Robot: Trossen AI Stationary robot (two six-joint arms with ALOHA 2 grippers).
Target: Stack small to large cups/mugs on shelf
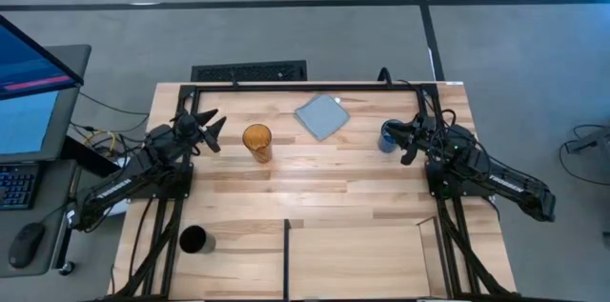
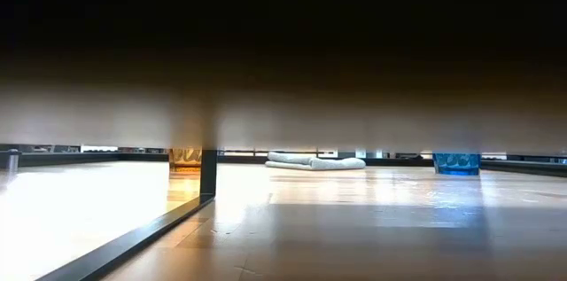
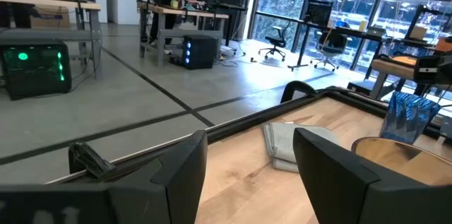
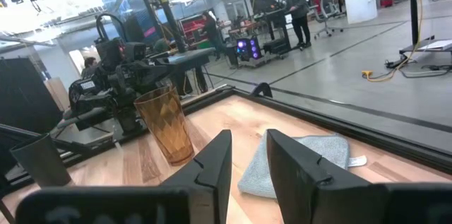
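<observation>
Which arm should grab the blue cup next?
Right. The right gripper, fingers open, is right beside the blue cup; the left gripper sits across the table near the amber tumbler.

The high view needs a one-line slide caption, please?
Amber tumbler near left gripper, blue cup by right gripper, black cup apart.

The right gripper (image 1: pixel 408 140) seemingly hides part of the blue cup (image 1: pixel 387 138).

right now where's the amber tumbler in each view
High view: amber tumbler left of centre, beside the grey cloth.
Low view: its base behind the black divider bar.
Left wrist view: only its rim.
Right wrist view: upright.
Shared landmark: the cloth.
</observation>
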